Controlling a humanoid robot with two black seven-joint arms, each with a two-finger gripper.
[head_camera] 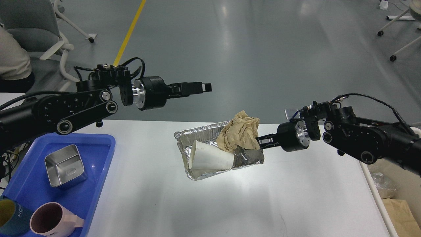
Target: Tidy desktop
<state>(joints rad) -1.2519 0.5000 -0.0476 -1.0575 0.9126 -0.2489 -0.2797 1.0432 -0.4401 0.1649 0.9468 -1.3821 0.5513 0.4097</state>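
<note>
Grey, glossy flooring fills the background behind the desktop (230,204), crossed by a yellow floor line (130,33) beyond the far-left part of the table; the desktop itself, white and smooth, spans the lower half of the view from the left edge to its rounded right rim. A crumpled foil tray (185,140) is taken as the landmark, seen above the middle of the desktop with a soft shadow spread below it, as it is lifted clear of the desktop; inside it a white paper cup (210,159) is laid on its side with its mouth turned left, and a wad of brown crumpled paper (240,131) is piled at the tray's right end, touching the cup. At the right end of the tray the right gripper (258,142) is seen pressed in among foil and paper, its fingers clenched on the tray's rim. Up and to the left of the tray the left gripper (199,88) is held in the air, seen edge-on, so its state cannot be told. Well to the left of the tray a blue plastic tray (105,144) is set on the desktop, holding a square steel container (65,165), a pink mug (54,220) and a dark teal mug (11,217). A grey office chair (36,36) is seen far up-left of the tray.
</note>
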